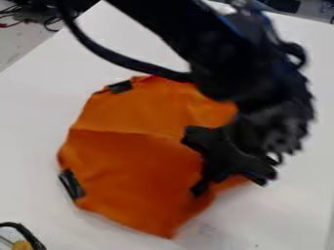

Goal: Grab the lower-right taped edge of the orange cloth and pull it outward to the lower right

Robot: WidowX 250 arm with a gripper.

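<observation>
My black metal-and-plastic tool (203, 181) is over the right side of the wrinkled orange cloth (134, 158), around mid-frame on the white desk (32, 117). I can't tell whether it's spread or pressed together.

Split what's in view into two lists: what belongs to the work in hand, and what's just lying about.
In the work:
- orange cloth, the tool over its right side
- black patches at its edge

Lying about, it seems:
- yellow piece and black cord, lower left
- cables, upper left
</observation>
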